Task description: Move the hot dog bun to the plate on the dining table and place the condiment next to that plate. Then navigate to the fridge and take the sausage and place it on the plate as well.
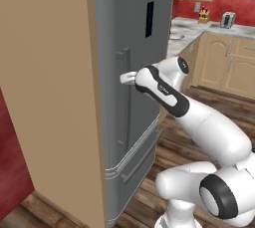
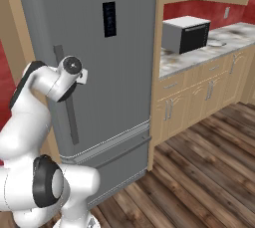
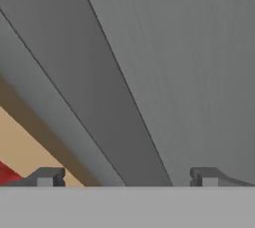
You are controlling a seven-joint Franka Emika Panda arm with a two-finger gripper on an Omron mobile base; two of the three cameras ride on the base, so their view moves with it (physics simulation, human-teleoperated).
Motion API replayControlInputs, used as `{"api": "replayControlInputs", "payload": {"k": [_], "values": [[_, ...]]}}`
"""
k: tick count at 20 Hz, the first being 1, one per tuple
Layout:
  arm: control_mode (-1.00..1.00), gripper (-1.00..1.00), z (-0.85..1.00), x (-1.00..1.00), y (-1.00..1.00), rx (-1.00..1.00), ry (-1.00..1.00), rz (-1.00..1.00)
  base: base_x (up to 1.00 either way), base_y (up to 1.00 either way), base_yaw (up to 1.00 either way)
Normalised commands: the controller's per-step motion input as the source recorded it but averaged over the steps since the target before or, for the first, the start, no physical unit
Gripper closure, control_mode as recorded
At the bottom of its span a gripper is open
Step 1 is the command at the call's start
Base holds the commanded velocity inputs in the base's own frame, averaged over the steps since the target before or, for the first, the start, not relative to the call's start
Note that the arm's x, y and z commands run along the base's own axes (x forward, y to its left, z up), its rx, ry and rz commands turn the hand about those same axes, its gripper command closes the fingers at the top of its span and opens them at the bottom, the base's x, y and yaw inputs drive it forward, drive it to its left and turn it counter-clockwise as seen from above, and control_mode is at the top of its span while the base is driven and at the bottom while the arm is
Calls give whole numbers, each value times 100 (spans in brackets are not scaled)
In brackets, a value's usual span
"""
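Left base view shows the fridge (image 1: 134, 72) closed, so the sausage inside is hidden. This looks like the door-opening step. The pincer (image 3: 127, 177), jaws wide apart and empty, sits at the vertical door handle (image 1: 123, 97); next it should close on the handle and pull. No readable writing; a dark panel (image 2: 109, 19) is blank.

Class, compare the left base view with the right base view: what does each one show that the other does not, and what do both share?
Left base view alone: a silver toaster and a knife block on the far counter against the red wall.

Right base view alone: a white microwave with a dark door on the marbled counter beside the fridge.

Both: the tall grey metallic fridge, door closed, the white arm reaching to its vertical door handle, tan cabinets and the wooden floor.
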Motion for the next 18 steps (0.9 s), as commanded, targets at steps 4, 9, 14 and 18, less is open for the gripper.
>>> {"api": "replayControlInputs", "payload": {"k": [4,9,14,18], "values": [[-100,-100,-16,21,24,3,2,1,0,0,0],[-100,-100,-20,28,33,2,1,1,0,0,0],[-100,100,-25,33,38,0,0,0,0,0,0],[-100,100,-16,25,13,0,0,0,0,0,0]]}}
